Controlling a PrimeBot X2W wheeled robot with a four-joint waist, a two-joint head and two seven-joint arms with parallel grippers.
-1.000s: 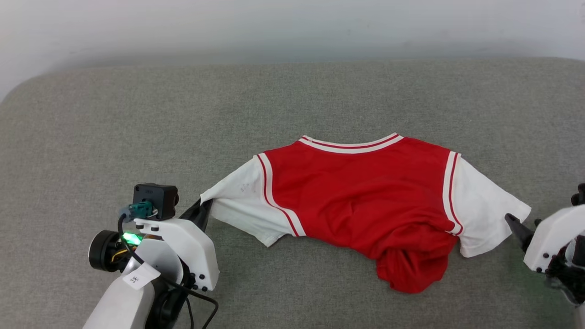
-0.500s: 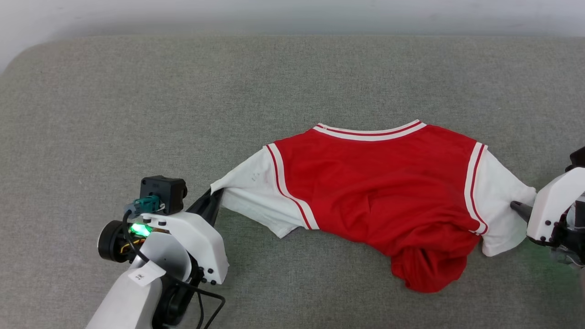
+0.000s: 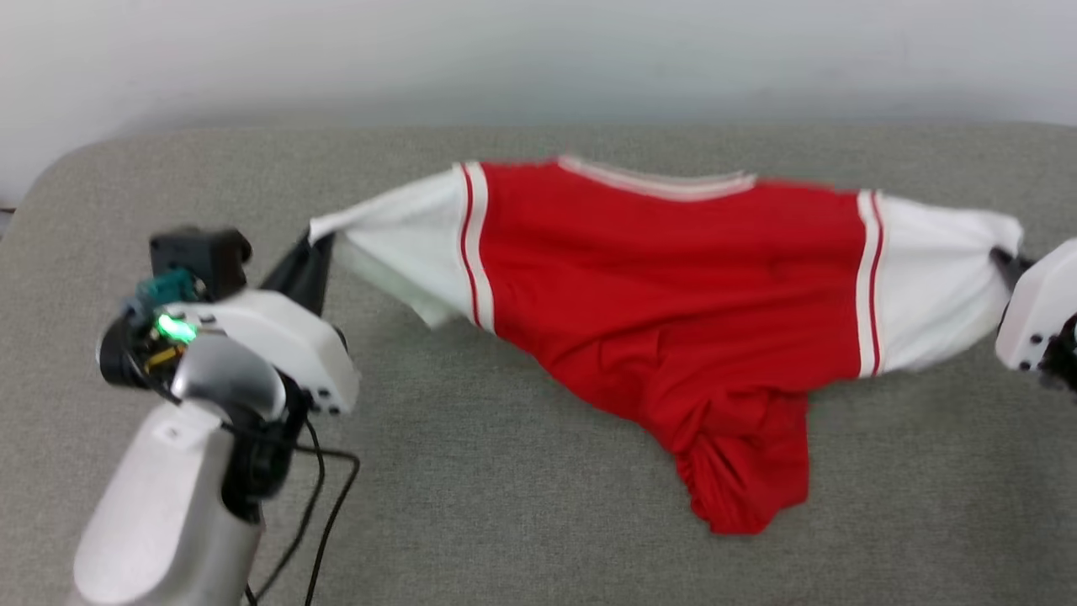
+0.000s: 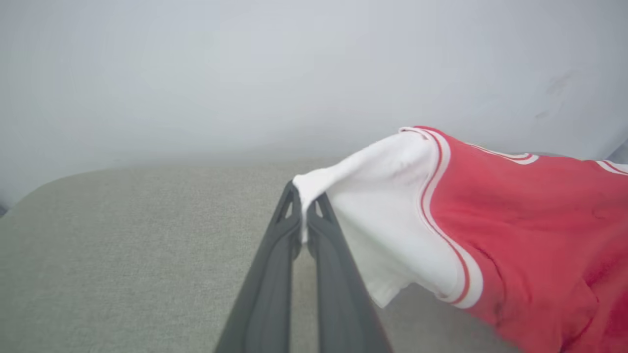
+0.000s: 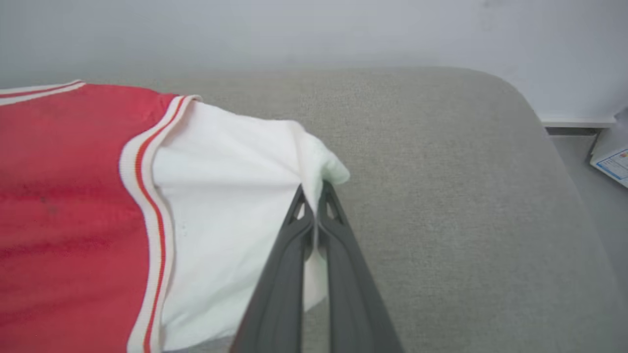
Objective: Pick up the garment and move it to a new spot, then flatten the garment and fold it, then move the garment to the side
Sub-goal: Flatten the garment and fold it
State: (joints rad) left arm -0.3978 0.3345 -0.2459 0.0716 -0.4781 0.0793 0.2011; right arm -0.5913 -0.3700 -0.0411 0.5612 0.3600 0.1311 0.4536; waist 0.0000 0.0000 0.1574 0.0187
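Looks like the pick-up step; left gripper (image 4: 304,203) and right gripper (image 5: 312,196) each pinch a sleeve of the garment (image 3: 665,286) (hem sags low); next probably wants an even lift and carry

right gripper (image 5: 311,193) clamped on white sleeve end of garment (image 5: 73,206), cloth pinched between both fingertips. Red body with striped trim runs off left. Grey cushion (image 5: 441,196) underneath, pale wall (image 5: 294,29) behind.

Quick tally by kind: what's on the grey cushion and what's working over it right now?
Garments: 1, the red soft jersey T-shirt with white sleeves
Grippers: 2, the left gripper and the right gripper, jaws shut on the T-shirt's two ends
Total: 3
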